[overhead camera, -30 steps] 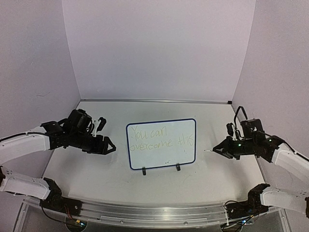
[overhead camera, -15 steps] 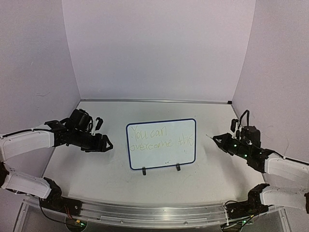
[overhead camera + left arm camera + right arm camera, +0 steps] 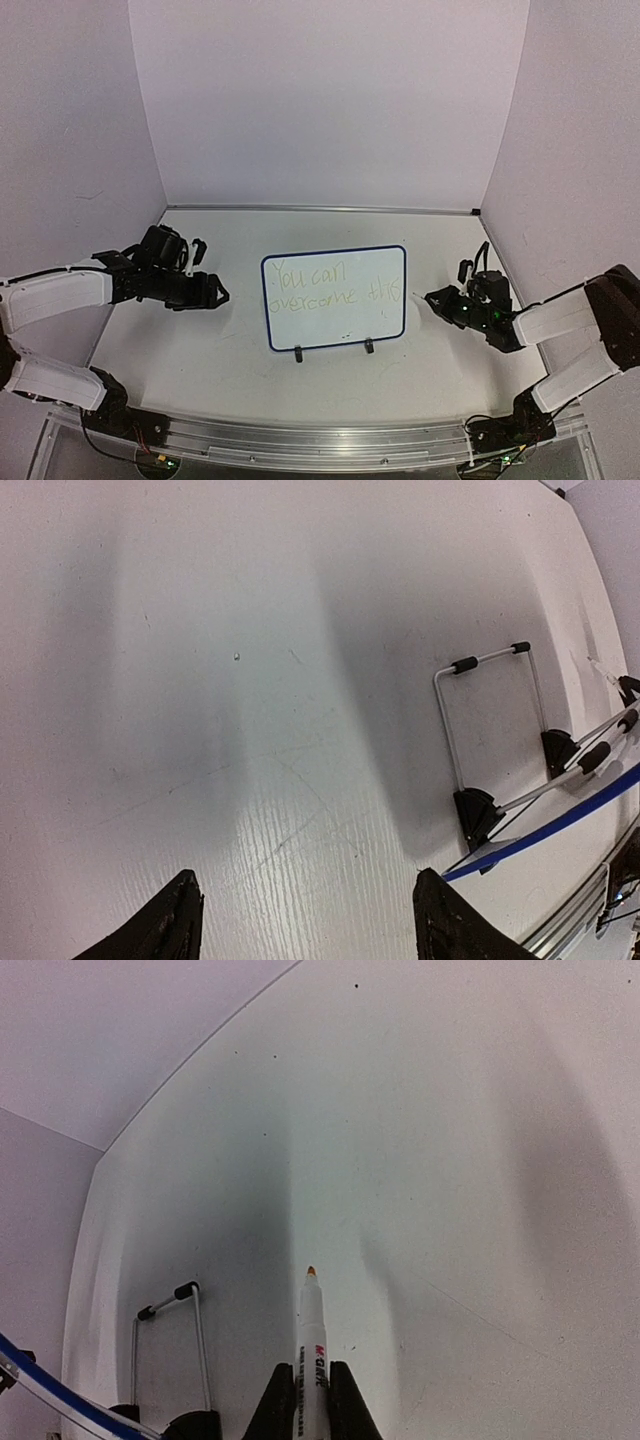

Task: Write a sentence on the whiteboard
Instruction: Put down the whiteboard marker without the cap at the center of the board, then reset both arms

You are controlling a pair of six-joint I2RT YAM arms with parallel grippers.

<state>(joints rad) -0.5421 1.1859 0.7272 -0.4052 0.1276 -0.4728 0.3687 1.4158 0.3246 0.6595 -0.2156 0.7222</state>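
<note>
Overhead, the whiteboard point(image 3: 340, 325) is standing on its small black feet near the middle of the table point(image 3: 250, 370), carrying the sentence point(image 3: 335, 283) in two faint yellow-green lines. The left gripper point(image 3: 215, 293) is hanging well off to its left and the right gripper point(image 3: 432, 300) is pointing at its right edge, neither touching it. From the left wrist, the jaws are gaping over bare tabletop, grasping nothing, while the board's blue rim and wire stand point(image 3: 490, 680) are showing at the right. From the right wrist, the jaws are pinching a slim marker point(image 3: 313, 1350) by its barrel, tip forward. The board is looking light, rigid and glossy, so a push is likely to slide or tip it. Taking it by the frame, clear of the smearable ink, seems wisest.
</note>
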